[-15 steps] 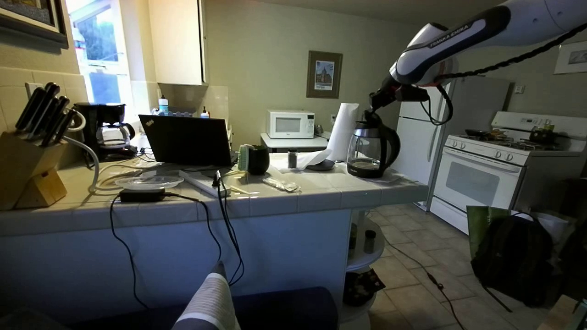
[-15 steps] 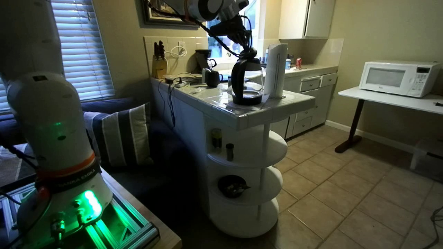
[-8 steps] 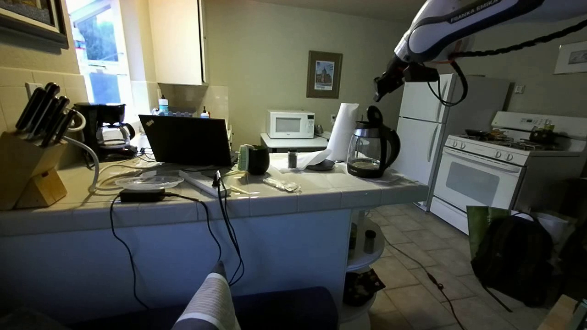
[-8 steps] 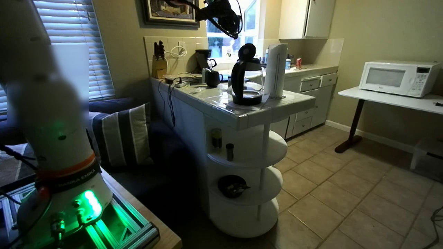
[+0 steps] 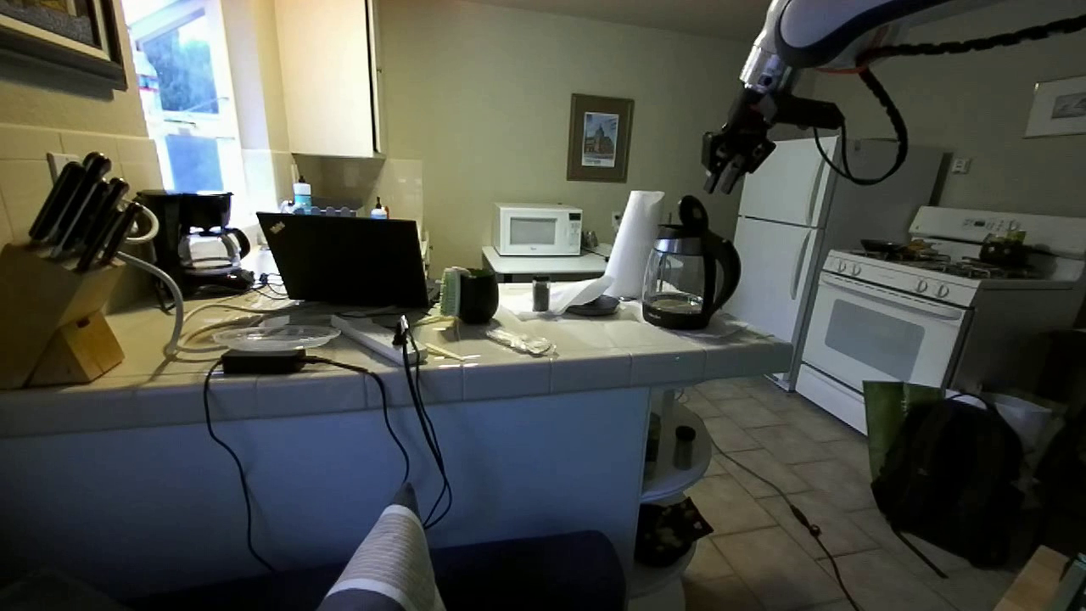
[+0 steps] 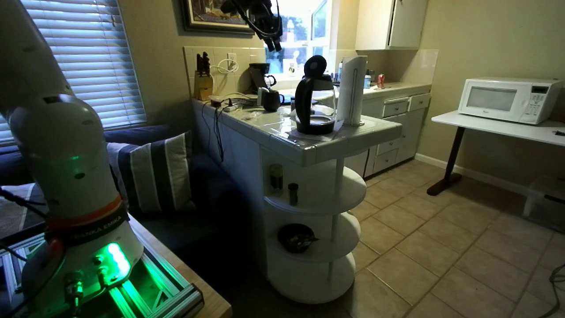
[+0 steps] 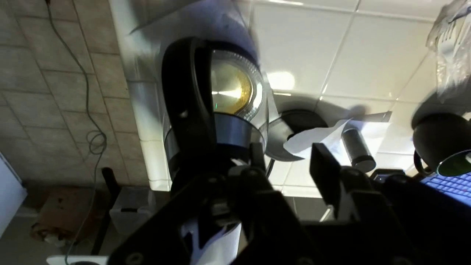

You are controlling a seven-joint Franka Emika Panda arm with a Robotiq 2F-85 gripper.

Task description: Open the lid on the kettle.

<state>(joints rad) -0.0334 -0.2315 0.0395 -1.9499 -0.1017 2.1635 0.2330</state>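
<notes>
On the counter (image 5: pixel 604 337), the kettle (image 5: pixel 684 273), lid (image 5: pixel 693 213) raised, stands below the gripper (image 5: pixel 720 182)

"FRANKA EMIKA" stands on the arm's base (image 6: pixel 86 240); the laptop lid (image 5: pixel 348 263), small-lettered, seems to read "ThinkPad".

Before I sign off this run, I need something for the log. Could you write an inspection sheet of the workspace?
Surface: white tiled counter; a pale sheet, apparently under the kettle.
Kettle: upright near the counter's end.
Lid: raised, standing open.
Clutter: laptop, dark mug, paper towel roll, small jar and knife block, all on the counter.
Gripper: open, higher than the lid and apart from it in both exterior views.
Held object: nothing seen.
Cables: black cords hang over the counter's edge; a cable runs along the floor.
Surroundings: white stove, refrigerator and a black backpack.
</notes>
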